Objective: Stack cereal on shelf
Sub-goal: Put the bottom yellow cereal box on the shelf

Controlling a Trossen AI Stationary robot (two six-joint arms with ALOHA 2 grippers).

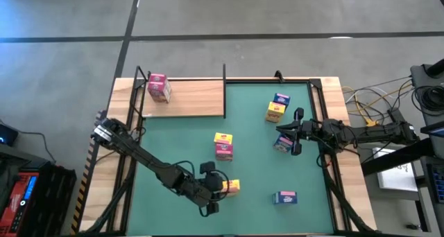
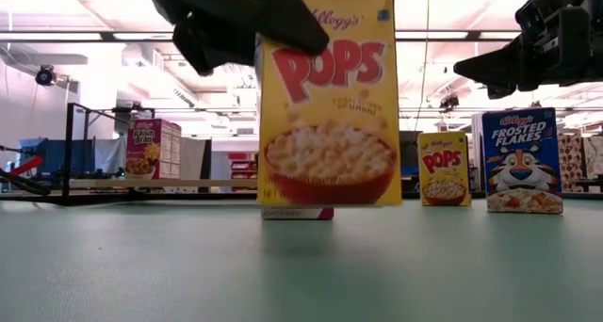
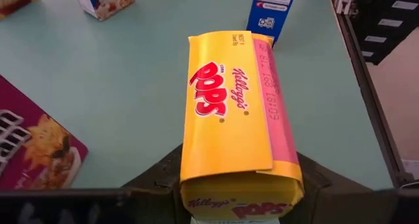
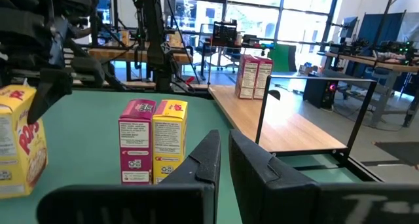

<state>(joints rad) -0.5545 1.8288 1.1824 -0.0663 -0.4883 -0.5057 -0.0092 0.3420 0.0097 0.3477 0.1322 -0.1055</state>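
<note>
Progress: early. The shelf (image 1: pixel 201 102), at the counter's (image 1: pixel 250 168) far left corner, carries only two pink Raisin Bran boxes (image 4: pixel 254 76) standing side by side near its back. The other cereal is off it, on the green mat.

Left gripper (image 1: pixel 216 188): near front edge, jaws clamped on a yellow Pops box (image 1: pixel 232 187). In the low view the box appears just clear of the mat.

Mat centre: a yellow-and-pink pair (image 1: pixel 223 145), upright and touching.

Front right: one blue box (image 1: pixel 285 197), standing upright.

Back right: a blue-and-yellow pair (image 1: pixel 277 107), touching.

Right gripper (image 1: pixel 297 133): waiting, jaws closed and empty, just beside a third blue box (image 1: pixel 282 143).

Count: nine boxes in all (three pink, three yellow, three blue). Two are shelved, one is in hand and six remain.
</note>
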